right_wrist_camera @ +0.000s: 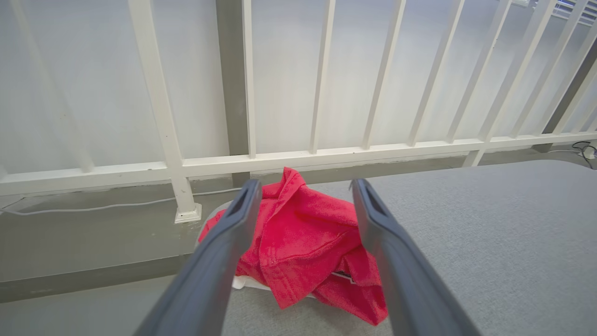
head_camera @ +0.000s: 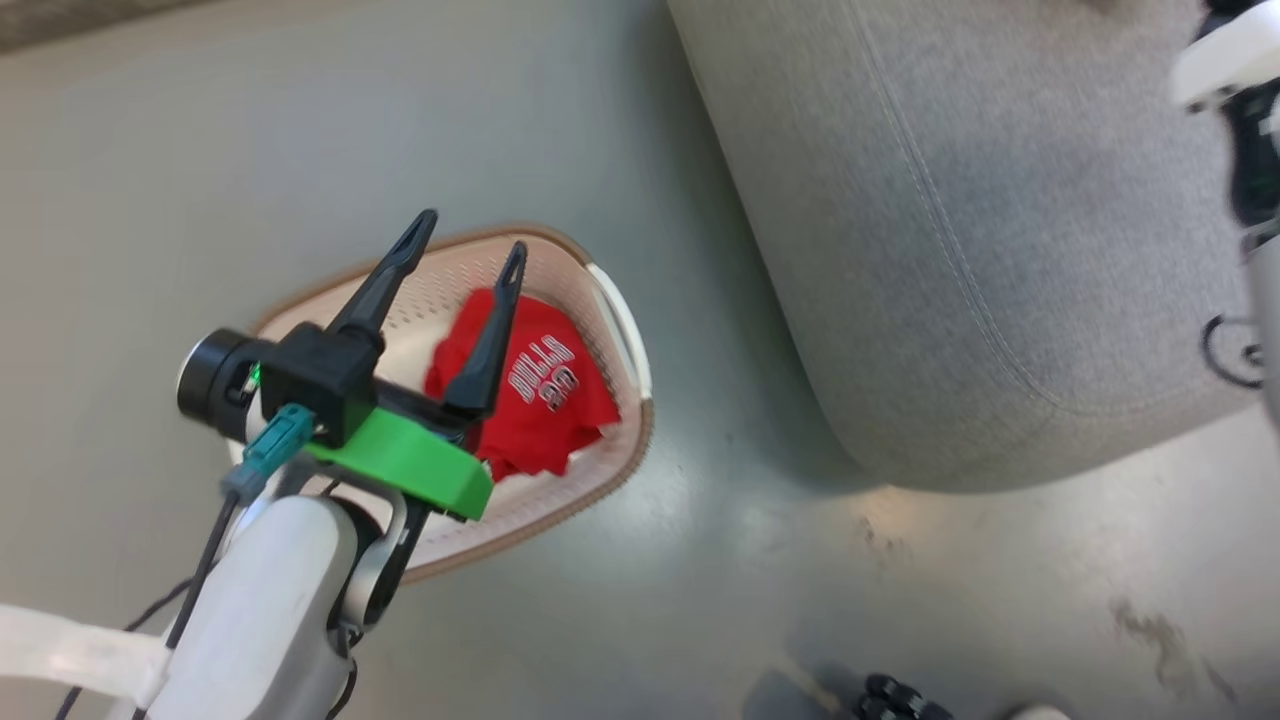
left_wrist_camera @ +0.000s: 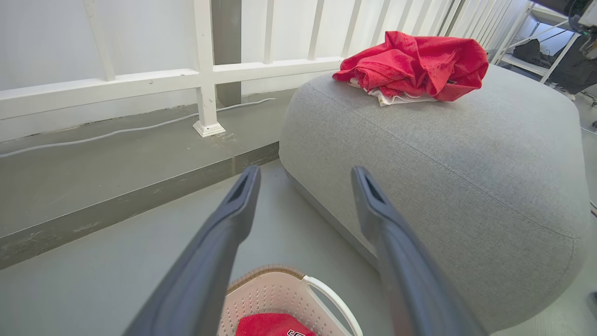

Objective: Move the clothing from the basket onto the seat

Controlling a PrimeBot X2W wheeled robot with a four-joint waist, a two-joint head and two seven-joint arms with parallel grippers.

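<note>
The cream perforated basket [head_camera: 632,330] stands on the grey floor, left of the big grey seat [head_camera: 1000,250]. A red garment with white "BULLS 23" lettering [head_camera: 545,400] lies crumpled inside it. My left gripper [head_camera: 472,234] hangs above the basket, open and empty. The left wrist view shows that gripper [left_wrist_camera: 304,172] open above the basket [left_wrist_camera: 280,294], and a second red garment [left_wrist_camera: 415,60] heaped on the seat [left_wrist_camera: 443,186]. My right gripper [right_wrist_camera: 305,184] is open just above the seat [right_wrist_camera: 489,233], with that red heap [right_wrist_camera: 303,242] lying beyond its fingers.
A white railing [right_wrist_camera: 317,156] runs behind the seat on a raised grey ledge [left_wrist_camera: 116,186], with a pale cable [left_wrist_camera: 116,133] along it. My right arm's pale casing [head_camera: 1225,60] sits at the head view's right edge. Dark wheels [head_camera: 890,702] show at the bottom.
</note>
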